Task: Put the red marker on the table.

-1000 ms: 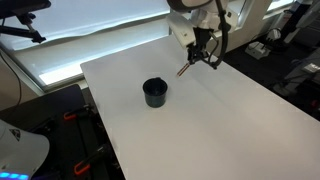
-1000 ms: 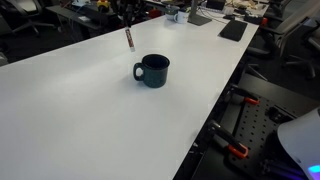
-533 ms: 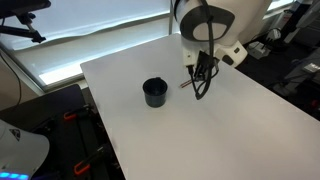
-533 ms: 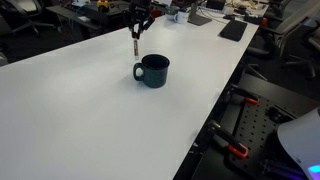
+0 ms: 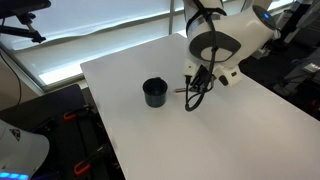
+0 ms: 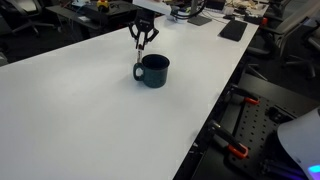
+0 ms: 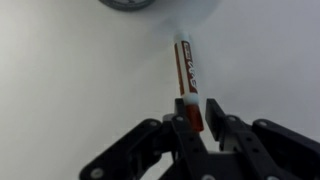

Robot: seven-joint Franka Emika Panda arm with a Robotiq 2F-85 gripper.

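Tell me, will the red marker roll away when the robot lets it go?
Probably a little: the marker looks round and slim, and the table is smooth and flat. It seems stiff and light, since the gripper holds it straight by one end.

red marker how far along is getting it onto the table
Done: the end effector is shut on the red marker, which is outside the dark cup. In hand: it holds the marker low over the white table. Left: set it down and release; contact cannot be judged.
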